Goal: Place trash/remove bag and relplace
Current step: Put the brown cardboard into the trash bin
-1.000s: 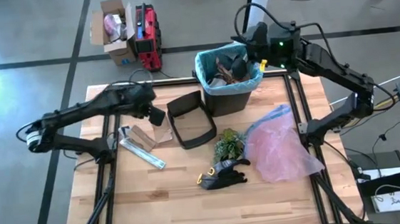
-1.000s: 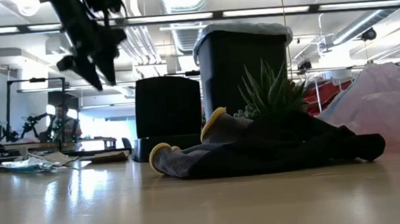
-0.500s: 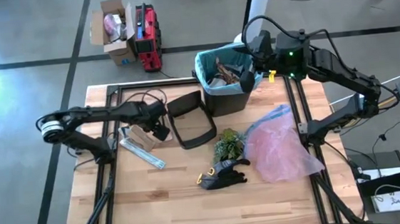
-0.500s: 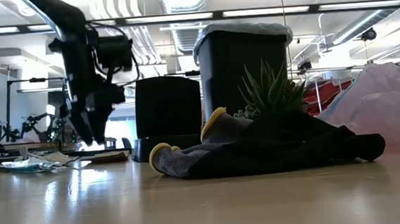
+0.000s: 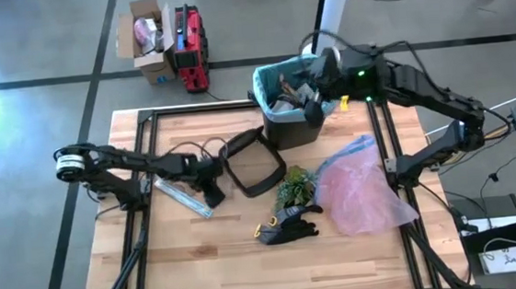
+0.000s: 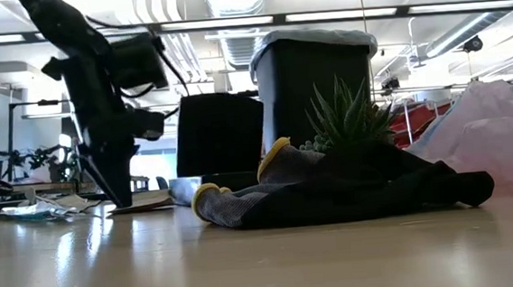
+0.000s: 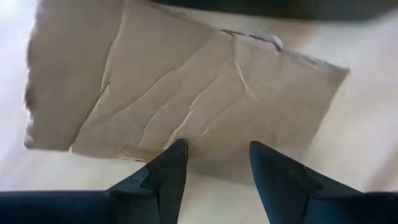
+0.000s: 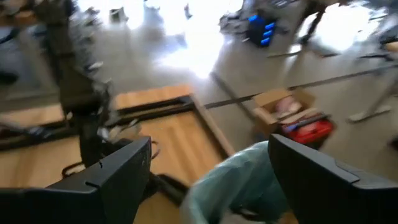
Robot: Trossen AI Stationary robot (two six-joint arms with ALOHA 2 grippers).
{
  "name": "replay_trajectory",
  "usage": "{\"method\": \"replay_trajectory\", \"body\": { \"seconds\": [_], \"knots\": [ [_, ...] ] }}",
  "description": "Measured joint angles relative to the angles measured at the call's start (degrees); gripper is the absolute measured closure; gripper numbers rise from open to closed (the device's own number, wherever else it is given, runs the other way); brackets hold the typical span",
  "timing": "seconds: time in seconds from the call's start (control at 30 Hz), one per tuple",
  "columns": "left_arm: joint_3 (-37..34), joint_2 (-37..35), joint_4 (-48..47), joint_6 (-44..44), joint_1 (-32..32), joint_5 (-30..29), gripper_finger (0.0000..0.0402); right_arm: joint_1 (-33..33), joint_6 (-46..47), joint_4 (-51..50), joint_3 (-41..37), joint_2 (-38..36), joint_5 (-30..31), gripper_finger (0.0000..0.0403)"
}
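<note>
A flat brown paper piece (image 7: 186, 81) lies on the table. My left gripper (image 7: 217, 155) is open right above its edge, pointing down, low over the table's left middle (image 5: 214, 196). A black bin (image 5: 294, 128) lined with the teal bag (image 5: 266, 75) stands at the far edge, with brown and white trash (image 5: 286, 96) inside. My right gripper (image 5: 315, 103) is open and empty above the bin's rim; the teal bag also shows below it in the right wrist view (image 8: 230, 180). My left gripper comes at the brown paper piece from above, its fingertips (image 7: 177, 149) over the piece's edge (image 7: 205, 158). I cannot tell whether they touch it.
An open black frame (image 5: 255, 161), like a bin's rim, lies beside my left gripper. A clear wrapper strip (image 5: 181, 195) lies left of the gripper. A green plant tuft (image 5: 294, 186), a black-and-yellow glove (image 5: 287, 225) and a pink bag (image 5: 358, 187) lie at the right middle.
My left gripper has gone down and toward the table's near right, ending low over the brown paper piece. The open black frame has turned and slid a little toward the right. My right gripper has stayed over the lined bin, shifting slightly.
</note>
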Motion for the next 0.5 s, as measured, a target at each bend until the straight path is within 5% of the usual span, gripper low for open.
{"method": "replay_trajectory", "body": {
  "seconds": [0.5],
  "knots": [
    [4.64, 0.0, -4.24, -20.2, -21.61, 4.17, 0.0246, 9.14, -12.73, -5.45, -0.8, 8.72, -3.47, 0.0108]
  ]
}}
